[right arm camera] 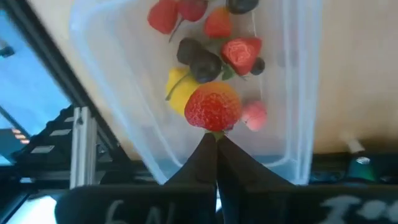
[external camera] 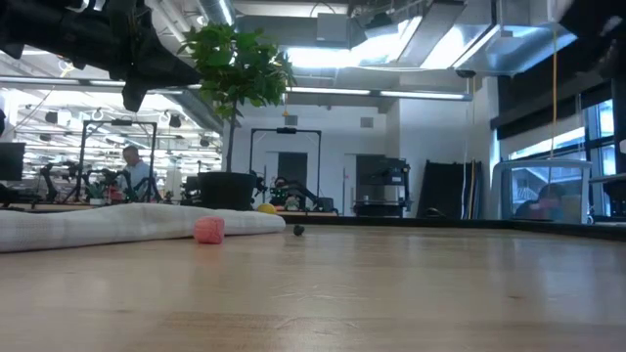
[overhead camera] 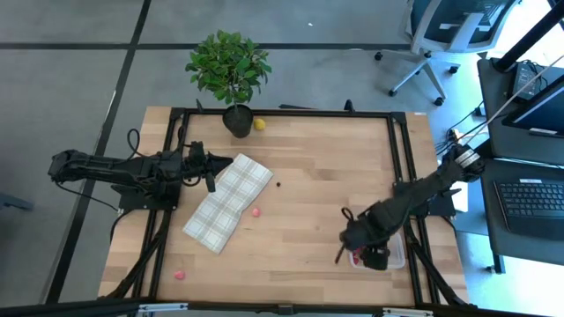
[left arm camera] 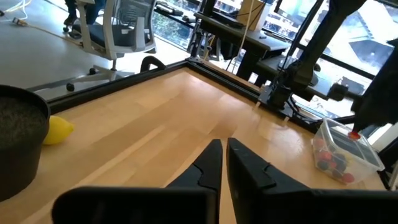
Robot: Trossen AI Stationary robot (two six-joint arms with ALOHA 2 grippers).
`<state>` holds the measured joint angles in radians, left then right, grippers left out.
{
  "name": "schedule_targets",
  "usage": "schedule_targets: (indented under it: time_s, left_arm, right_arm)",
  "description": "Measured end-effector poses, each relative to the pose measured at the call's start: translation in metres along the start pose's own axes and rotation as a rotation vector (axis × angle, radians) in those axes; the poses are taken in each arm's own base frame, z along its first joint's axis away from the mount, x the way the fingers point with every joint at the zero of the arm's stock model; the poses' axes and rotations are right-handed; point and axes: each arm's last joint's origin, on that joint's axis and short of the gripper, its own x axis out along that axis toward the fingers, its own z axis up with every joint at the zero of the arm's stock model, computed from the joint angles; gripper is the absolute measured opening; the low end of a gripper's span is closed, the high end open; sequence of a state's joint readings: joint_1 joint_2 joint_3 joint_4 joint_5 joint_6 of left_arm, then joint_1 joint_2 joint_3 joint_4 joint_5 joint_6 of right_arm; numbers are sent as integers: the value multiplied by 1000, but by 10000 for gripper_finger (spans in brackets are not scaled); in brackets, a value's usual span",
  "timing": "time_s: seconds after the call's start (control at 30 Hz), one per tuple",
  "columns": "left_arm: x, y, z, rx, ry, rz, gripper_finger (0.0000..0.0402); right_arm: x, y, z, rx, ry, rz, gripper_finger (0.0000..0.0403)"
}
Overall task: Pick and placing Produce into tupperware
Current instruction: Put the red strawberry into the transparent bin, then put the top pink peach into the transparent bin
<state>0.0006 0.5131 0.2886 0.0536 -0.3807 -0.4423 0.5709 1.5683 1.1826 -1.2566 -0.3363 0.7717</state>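
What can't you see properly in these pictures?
- Tupperware, high view: the right arm covers most of it, so the fruit inside can't be counted.
- Strawberry, right wrist view: it sits at the tips of the right fingers; pinched by its stem or merely touching is unclear.
- Dark speck, high view: too small to identify.
- Tupperware, low view: outside the picture.

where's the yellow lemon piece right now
In the high view the lemon sits at the table's far edge, just right of the plant pot.

a robotics lab: rows of robot rigs, office chair, laptop.
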Motion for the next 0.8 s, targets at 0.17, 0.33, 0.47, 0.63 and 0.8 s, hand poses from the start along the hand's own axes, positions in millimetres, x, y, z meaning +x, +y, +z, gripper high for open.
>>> schedule_targets:
  time_s: [0.17, 0.33, 0.47, 0.63, 0.8]
  left_arm:
    - [0, 0, 0, -1, 0, 0, 30]
    - [0, 0, 0, -1, 0, 0, 40]
    - [0, 0, 0, 5, 0, 0, 48]
    - [0, 0, 0, 4, 0, 0, 59]
    - [0, -2, -1, 29, 30, -68, 74]
  right_arm:
    - [22, -1, -3, 36, 12, -18, 12]
    - [30, -4, -6, 41, 35, -34, 35]
    - [28, -4, -5, 65, 50, -10, 68]
    - [12, 0, -1, 72, 44, 36, 146]
    - [-34, 1, 3, 61, -160, -73, 201]
